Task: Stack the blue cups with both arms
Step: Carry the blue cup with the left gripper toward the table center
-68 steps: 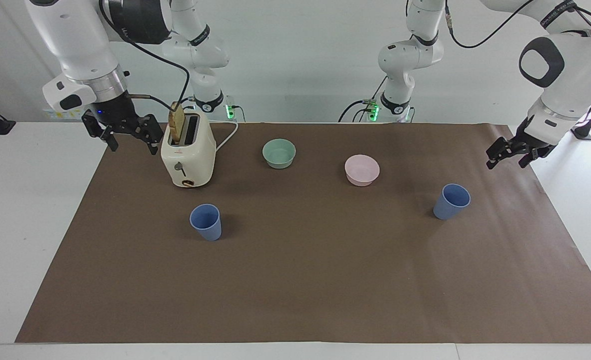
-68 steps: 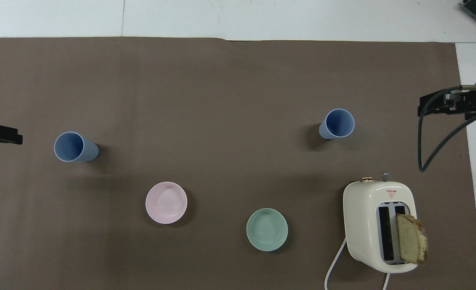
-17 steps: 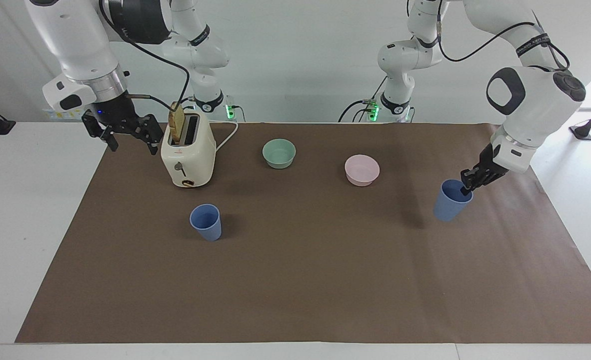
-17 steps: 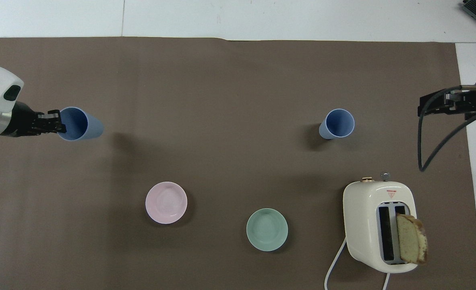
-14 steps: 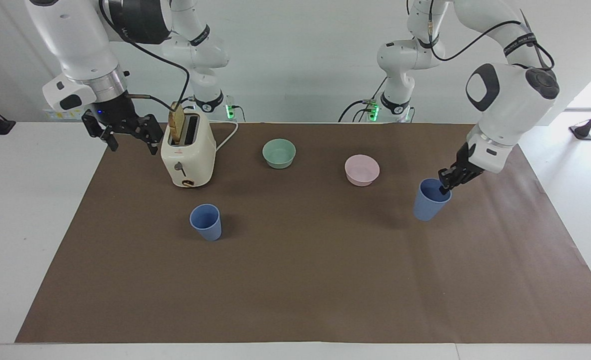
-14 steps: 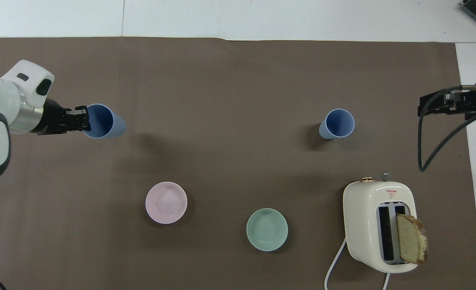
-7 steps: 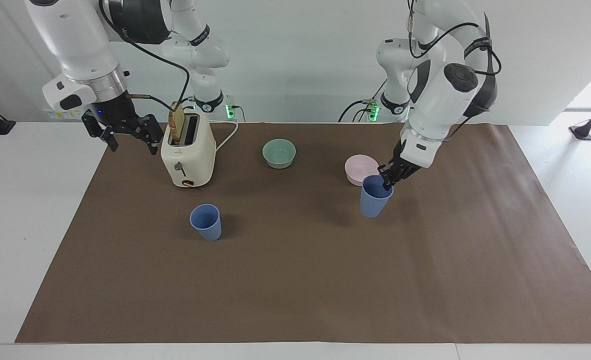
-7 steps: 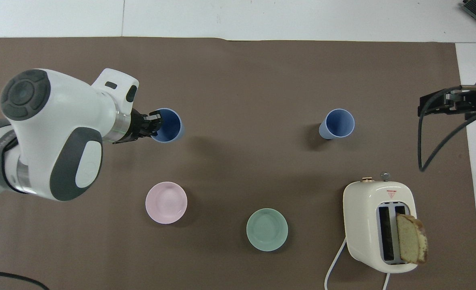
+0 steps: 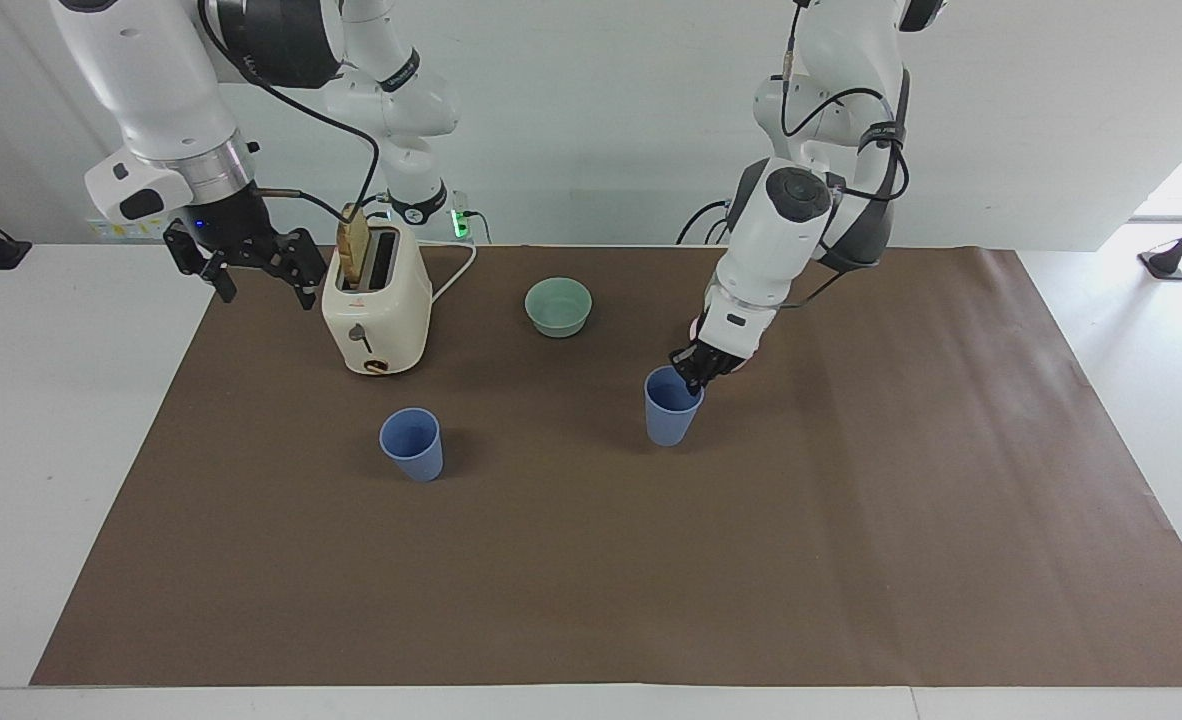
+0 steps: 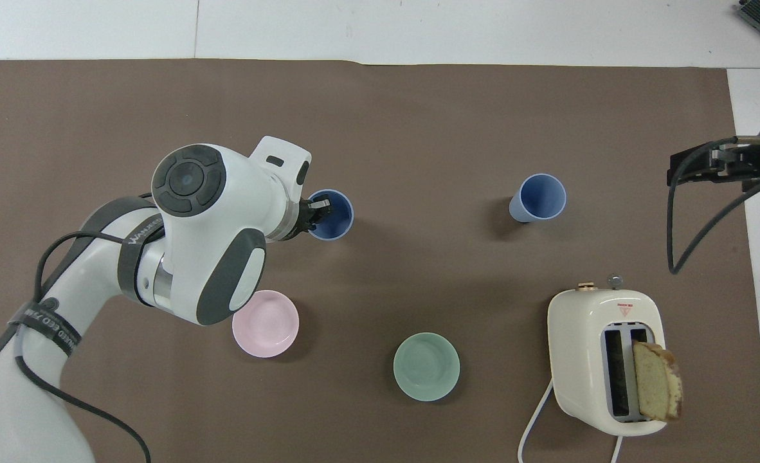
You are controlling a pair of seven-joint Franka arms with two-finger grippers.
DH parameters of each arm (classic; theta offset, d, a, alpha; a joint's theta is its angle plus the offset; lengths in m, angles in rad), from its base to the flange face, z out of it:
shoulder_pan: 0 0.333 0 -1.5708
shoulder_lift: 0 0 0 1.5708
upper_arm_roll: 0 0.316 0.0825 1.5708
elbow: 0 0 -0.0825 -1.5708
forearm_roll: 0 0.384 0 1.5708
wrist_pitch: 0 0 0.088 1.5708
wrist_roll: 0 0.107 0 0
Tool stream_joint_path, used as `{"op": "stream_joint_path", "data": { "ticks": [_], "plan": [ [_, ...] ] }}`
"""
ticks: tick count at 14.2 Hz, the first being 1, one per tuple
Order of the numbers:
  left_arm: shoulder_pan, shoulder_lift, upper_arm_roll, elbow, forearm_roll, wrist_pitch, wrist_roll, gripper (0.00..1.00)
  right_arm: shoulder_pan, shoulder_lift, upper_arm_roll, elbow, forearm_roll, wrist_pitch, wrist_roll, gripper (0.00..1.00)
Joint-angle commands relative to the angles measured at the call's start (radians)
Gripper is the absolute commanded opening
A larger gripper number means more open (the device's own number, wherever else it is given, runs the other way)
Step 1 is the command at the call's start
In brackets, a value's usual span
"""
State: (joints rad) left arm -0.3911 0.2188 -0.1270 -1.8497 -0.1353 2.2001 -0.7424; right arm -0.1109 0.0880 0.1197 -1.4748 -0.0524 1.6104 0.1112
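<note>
Blue cups: 2. One is gripped at rim by left pincer, over bench centre; other stands nr toaster, 1 bread slice in slot. Right pincer is held spread, empty, beside toaster. Bowls: 1 green, 1 pink, both empty.

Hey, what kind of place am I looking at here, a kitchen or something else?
Likely a robot test lab, not a kitchen: two white robot arms stand at a table covered in brown paper, with a toaster and plastic cups set out as props.
</note>
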Motion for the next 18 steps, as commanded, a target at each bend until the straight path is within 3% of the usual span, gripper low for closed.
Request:
{"op": "stream_joint_path", "data": {
  "ticks": [1,14,16,18],
  "plan": [
    [-0.04,0.028,0.018,0.015,0.023,0.033,-0.031,0.0,-0.009,-0.01,0.005,-0.013,-0.001,-0.001,-0.008,1.0],
    [-0.068,0.077,0.018,0.015,0.088,0.067,-0.032,0.0,-0.009,-0.01,0.008,-0.016,0.003,0.005,-0.015,1.0],
    [-0.068,0.077,0.018,0.007,0.086,0.073,-0.034,0.18,-0.009,-0.01,0.008,-0.018,0.003,0.005,-0.015,1.0],
    [-0.068,0.077,0.018,0.009,0.08,0.073,-0.035,0.24,-0.009,-0.011,0.008,-0.021,0.003,0.006,-0.015,1.0]
  ]
}}
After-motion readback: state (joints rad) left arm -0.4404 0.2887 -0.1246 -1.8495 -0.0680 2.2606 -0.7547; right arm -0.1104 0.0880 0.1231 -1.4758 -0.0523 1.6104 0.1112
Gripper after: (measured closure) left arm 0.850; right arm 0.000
